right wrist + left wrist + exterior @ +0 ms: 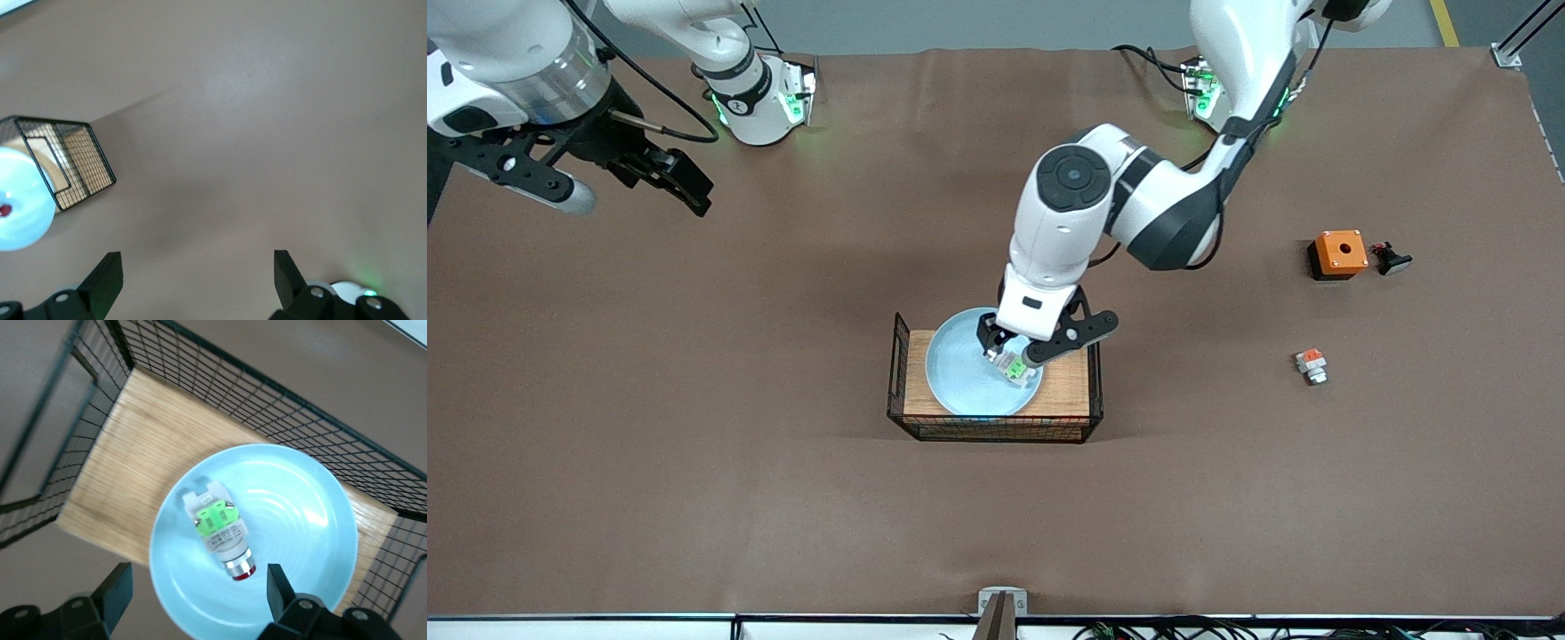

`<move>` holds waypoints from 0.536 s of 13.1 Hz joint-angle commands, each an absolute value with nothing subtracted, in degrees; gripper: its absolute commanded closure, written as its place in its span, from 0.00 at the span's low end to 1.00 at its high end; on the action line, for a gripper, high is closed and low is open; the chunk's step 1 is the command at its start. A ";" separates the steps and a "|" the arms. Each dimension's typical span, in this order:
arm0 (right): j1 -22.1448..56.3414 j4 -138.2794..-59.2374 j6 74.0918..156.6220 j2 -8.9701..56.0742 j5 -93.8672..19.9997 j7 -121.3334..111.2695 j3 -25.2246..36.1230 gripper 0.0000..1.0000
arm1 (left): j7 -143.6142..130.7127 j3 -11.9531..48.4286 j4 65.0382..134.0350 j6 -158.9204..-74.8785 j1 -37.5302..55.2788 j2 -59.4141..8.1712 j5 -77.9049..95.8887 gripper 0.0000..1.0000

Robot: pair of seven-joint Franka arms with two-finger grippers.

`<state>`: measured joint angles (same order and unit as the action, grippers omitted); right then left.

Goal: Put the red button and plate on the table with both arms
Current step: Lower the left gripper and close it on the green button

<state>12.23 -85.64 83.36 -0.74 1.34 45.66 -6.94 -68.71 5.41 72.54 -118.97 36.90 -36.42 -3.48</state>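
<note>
The red button (217, 533) lies on the plate (951, 373) in the wire tray (907, 418). The left gripper (200, 587) hovers over it, jaws apart. Small, light and rigid, it likely wants a grip across its white body. The right gripper (197, 273) waits, jaws apart, over bare table (694, 498).

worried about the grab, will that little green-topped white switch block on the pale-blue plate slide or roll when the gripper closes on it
The green-topped white switch block lies on its side; its round metal end may roll. The glossy pale-blue plate looks slick, so it could skid. The left gripper is open above it; jaws astride it should limit that.
</note>
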 commanded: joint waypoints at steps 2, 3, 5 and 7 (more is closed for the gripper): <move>13.98 -85.96 83.32 0.52 -1.74 50.71 -6.59 0.00 | -70.75 2.99 68.73 -121.19 39.20 -39.90 -4.39 0.14; 13.97 -86.13 83.41 1.31 -3.06 50.71 -6.50 0.00 | -70.75 2.99 68.64 -121.46 39.20 -40.95 -4.39 0.14; 14.24 -86.40 84.19 2.37 -3.51 50.71 -6.59 0.00 | -70.93 2.81 68.64 -123.56 39.20 -41.66 -4.39 0.14; 15.29 -86.40 84.37 3.16 -3.52 50.71 -6.50 0.00 | -71.19 2.03 68.64 -125.59 39.29 -42.89 -4.39 0.15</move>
